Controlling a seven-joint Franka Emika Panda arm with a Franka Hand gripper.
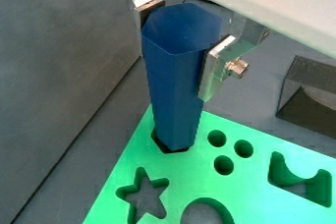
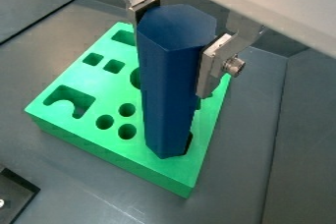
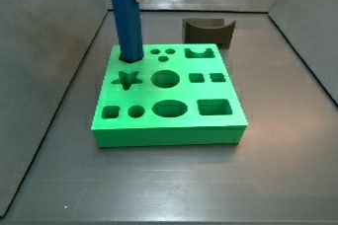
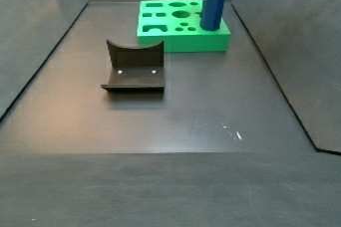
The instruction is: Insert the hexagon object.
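Observation:
The hexagon object, a tall blue faceted rod, stands upright with its lower end just above the hexagonal hole at a corner of the green block. It shows the same way in the wrist view and in both side views. The gripper sits around the rod's upper end, its silver fingers pressed on opposite facets. The green block has several other shaped holes, all empty.
A dark grey block with a curved notch stands on the floor beyond the green block, also seen in a side view and a wrist view. Grey walls enclose the floor.

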